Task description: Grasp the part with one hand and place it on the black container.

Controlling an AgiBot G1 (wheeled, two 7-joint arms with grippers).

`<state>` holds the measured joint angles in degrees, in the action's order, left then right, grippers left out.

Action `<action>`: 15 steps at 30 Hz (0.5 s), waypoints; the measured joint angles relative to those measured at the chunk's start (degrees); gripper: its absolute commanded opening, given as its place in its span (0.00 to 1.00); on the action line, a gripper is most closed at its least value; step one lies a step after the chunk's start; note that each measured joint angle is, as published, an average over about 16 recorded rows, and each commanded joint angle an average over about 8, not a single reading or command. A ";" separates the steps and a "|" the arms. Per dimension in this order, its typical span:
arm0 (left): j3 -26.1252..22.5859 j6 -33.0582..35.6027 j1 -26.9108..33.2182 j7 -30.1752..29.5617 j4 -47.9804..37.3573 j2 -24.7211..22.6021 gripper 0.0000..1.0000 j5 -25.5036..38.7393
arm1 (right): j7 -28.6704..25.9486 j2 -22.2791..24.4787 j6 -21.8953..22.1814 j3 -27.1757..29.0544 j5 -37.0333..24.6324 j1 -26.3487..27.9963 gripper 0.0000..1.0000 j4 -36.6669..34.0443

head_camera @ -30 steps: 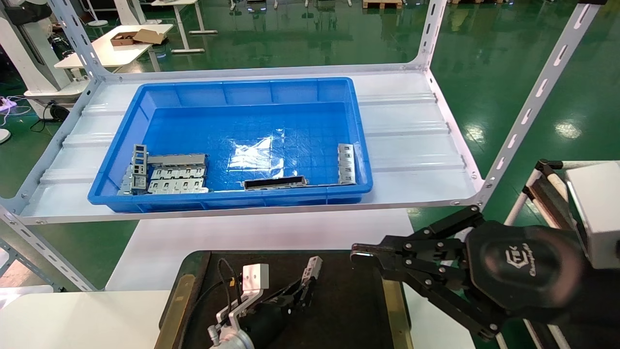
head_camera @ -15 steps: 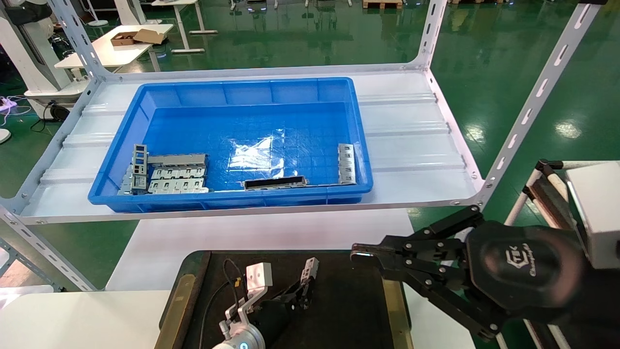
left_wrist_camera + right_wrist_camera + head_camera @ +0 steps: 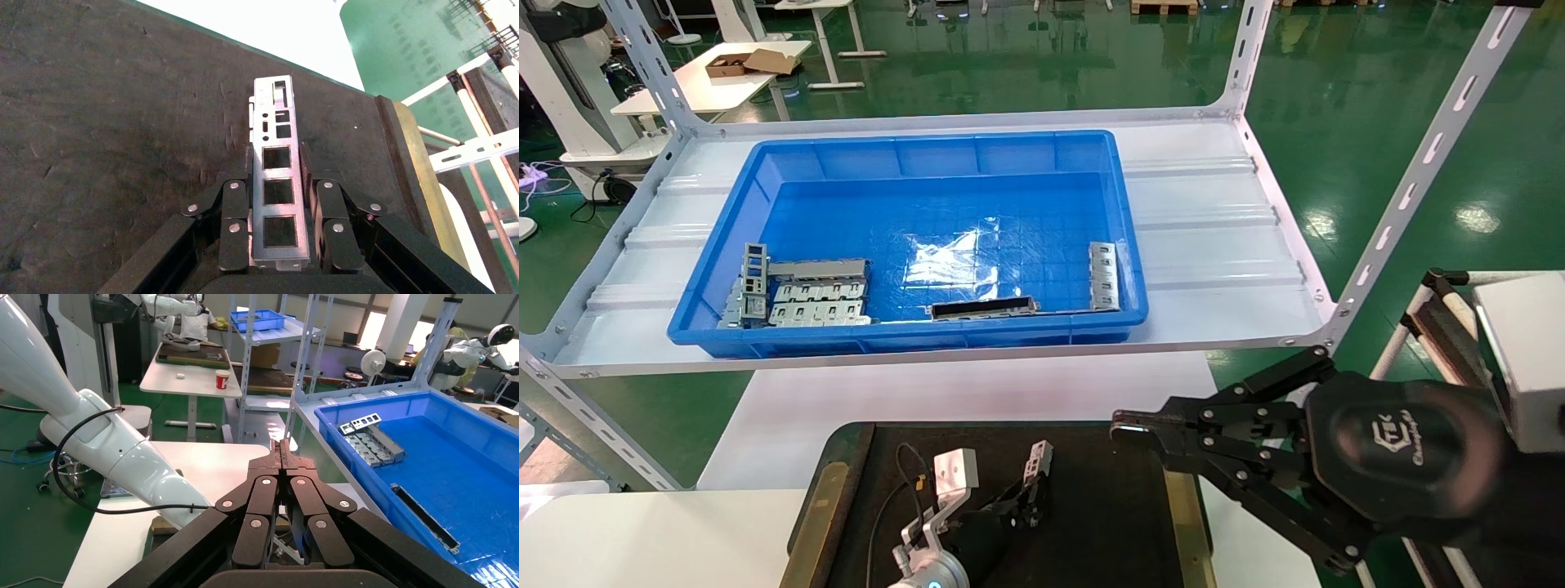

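My left gripper (image 3: pixel 1027 490) is low over the black container (image 3: pixel 1107 506), near its middle front. It is shut on the part (image 3: pixel 1037 459), a narrow light-grey strip with a row of rectangular cutouts. In the left wrist view the part (image 3: pixel 276 142) lies lengthwise between the fingers of the left gripper (image 3: pixel 278 168). Its far end is at or just above the container's dark surface (image 3: pixel 122 122); I cannot tell whether it touches. My right gripper (image 3: pixel 1128 426) is shut and empty, held in the air over the container's right edge; it also shows in the right wrist view (image 3: pixel 283 447).
A deep blue bin (image 3: pixel 928 155) stands on the white shelf behind. It holds grey slotted plates (image 3: pixel 813 294), a dark channel bar (image 3: pixel 983 308) and another grey strip (image 3: pixel 1102 276). Slanted shelf posts (image 3: pixel 1410 188) flank the shelf. The container has brass side edges (image 3: pixel 1182 506).
My left gripper has sunk a little toward the container with the part still in it, and the part's tip is lower. The right arm has not moved.
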<state>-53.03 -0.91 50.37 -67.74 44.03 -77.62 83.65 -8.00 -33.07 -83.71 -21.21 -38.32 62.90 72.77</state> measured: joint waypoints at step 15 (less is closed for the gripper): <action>-7.09 -3.13 1.82 -1.10 0.79 0.74 1.00 -4.26 | 0.00 0.00 0.00 -0.01 0.01 0.00 1.00 0.00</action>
<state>-60.12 -4.03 52.19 -68.84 44.82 -76.88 79.39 -7.99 -33.07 -83.70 -21.22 -38.32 62.90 72.77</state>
